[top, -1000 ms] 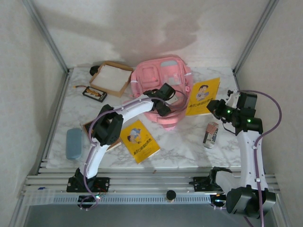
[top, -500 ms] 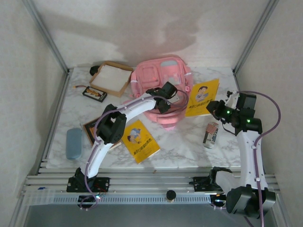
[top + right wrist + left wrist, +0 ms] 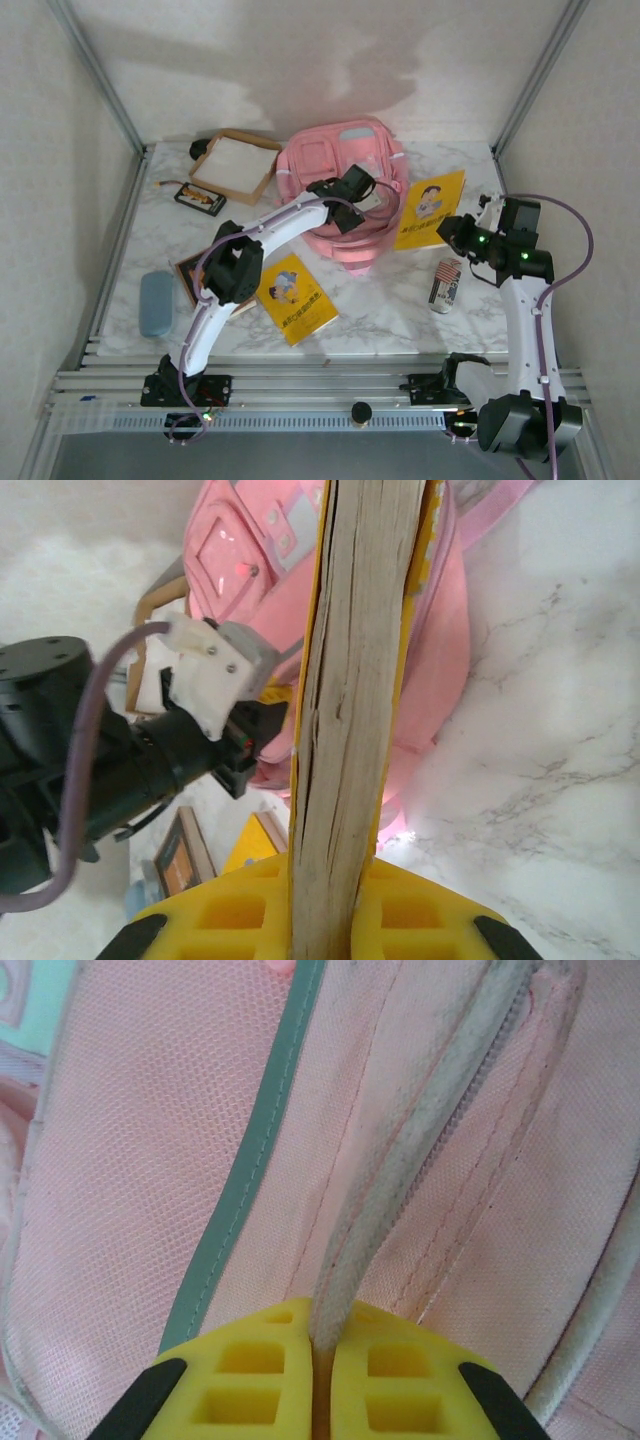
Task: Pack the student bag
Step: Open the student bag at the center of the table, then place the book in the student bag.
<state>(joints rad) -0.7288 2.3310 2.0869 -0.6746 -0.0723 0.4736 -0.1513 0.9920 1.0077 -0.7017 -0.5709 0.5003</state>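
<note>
Two pincers clenched, each for its own reason. Looking down from above, find the student bag point(image 3: 312, 165) lying flat at twelve o'clock on the marble table point(image 3: 400, 310), far from the arm bases. Reaching over it from seven o'clock, note the left gripper point(image 3: 347, 203) pressed onto the bag's near part. From the left wrist, see its yellow fingers point(image 3: 250, 1380) nipped tight on a pale corded edge point(image 3: 400, 1180) running beside the zip across pink fabric. Probably pinched there to lift or tug the opening apart; no telling about a zip pull between them.

At three o'clock of the bag, find the right gripper point(image 3: 452, 230) grasping a yellow book point(image 3: 430, 203) by its near edge, cover up and tilted. From the right wrist, see the page block point(image 3: 350, 680) standing straight out between the fingers, aimed at twelve o'clock toward the bag point(image 3: 240, 560). Held edge-on, most likely, ready for sliding into an opened mouth.

Judged an early step: nothing visibly packed. Left unhandled: a second yellow book point(image 3: 293, 297) at seven o'clock of the bag, a tan tray point(image 3: 235, 165) at nine, a blue-grey case point(image 3: 155, 302) at eight near the table edge, a small striped can point(image 3: 445, 283) at five.
</note>
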